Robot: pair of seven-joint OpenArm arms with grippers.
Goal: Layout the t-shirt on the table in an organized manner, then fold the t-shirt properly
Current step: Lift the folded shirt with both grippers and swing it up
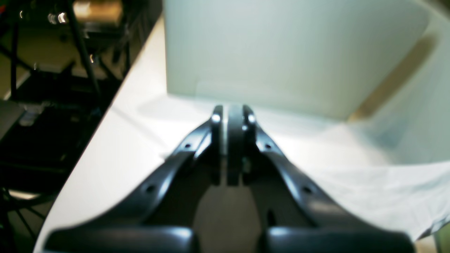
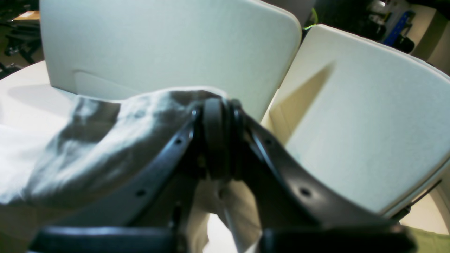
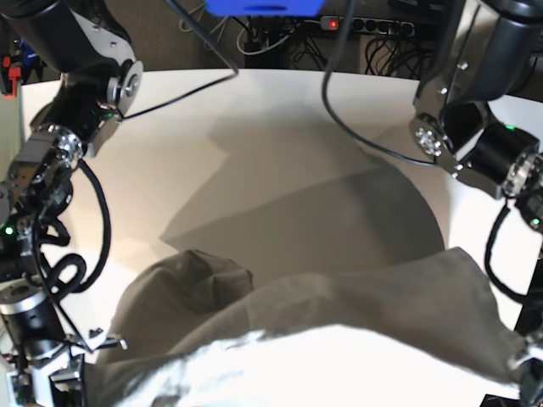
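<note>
The beige t-shirt point(image 3: 339, 305) hangs raised across the front of the base view, spread between both sides above the white table point(image 3: 280, 110). In the right wrist view my right gripper point(image 2: 219, 105) is shut on the t-shirt point(image 2: 88, 151), whose fabric drapes over the fingertips and falls away to the left. In the left wrist view my left gripper point(image 1: 233, 112) is shut, with the t-shirt point(image 1: 369, 182) spreading out from under it to the right over the table point(image 1: 116, 151). The pinch itself is blurred there. Both grippers show in part in the base view.
White upright panels point(image 2: 168, 45) point(image 2: 369, 116) stand close behind the grippers; one panel point(image 1: 281, 52) fills the left wrist view's top. Dark frames and equipment point(image 1: 52, 70) lie past the table's edge. Arm links point(image 3: 93, 76) point(image 3: 475, 127) flank the table, with cables point(image 3: 373, 34) at the back.
</note>
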